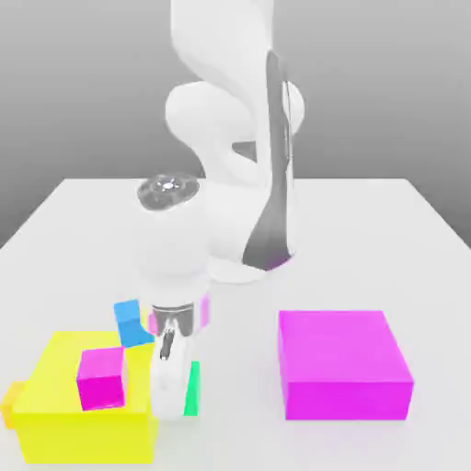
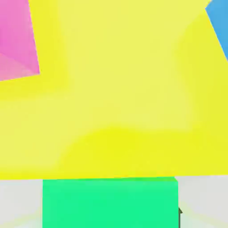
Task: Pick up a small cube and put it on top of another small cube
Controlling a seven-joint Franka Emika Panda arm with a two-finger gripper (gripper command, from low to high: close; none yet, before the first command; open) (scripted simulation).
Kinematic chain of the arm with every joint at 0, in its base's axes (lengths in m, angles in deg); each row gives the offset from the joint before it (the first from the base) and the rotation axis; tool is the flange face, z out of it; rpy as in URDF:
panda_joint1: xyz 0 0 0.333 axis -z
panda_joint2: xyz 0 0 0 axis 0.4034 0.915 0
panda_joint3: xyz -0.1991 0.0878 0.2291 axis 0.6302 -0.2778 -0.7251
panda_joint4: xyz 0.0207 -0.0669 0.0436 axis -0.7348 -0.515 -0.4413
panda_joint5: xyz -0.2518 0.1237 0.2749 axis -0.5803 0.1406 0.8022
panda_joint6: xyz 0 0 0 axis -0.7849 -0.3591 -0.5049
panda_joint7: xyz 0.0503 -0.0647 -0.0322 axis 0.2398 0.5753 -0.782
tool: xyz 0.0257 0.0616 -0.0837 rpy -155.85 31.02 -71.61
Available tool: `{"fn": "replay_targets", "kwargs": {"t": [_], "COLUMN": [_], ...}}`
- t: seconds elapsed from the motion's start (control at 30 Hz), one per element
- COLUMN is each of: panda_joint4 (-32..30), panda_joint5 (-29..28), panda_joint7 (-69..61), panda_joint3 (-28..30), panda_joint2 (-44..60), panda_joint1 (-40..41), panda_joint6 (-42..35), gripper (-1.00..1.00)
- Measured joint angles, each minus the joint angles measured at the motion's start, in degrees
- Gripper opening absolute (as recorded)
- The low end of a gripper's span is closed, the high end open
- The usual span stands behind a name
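One white Panda arm (image 1: 221, 147) reaches down beside the big yellow block (image 1: 92, 377), whose near bulk hems the gripper (image 1: 175, 409) in on the exterior view's left. The big magenta block (image 1: 342, 354) sits well apart on the exterior view's right. The small green cube (image 1: 192, 389) is between the fingers, which are closed on its sides, right beside the yellow block's wall. The small magenta cube (image 1: 101, 378) rests on the yellow block; the small blue cube (image 1: 132, 322) is at its far edge.
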Motion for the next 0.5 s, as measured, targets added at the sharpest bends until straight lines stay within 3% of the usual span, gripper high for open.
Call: {"fn": "replay_targets", "kwargs": {"t": [0.13, 0.5], "panda_joint4": [0.0, 13.4], "panda_joint5": [-4.1, -3.5], "panda_joint7": [-0.1, -39.8], "panda_joint3": [0.3, -2.7], "panda_joint2": [-3.0, -4.1], "panda_joint1": [-0.5, 5.8], "panda_joint6": [-3.4, -12.5], "gripper": [-1.0, -1.0]}}
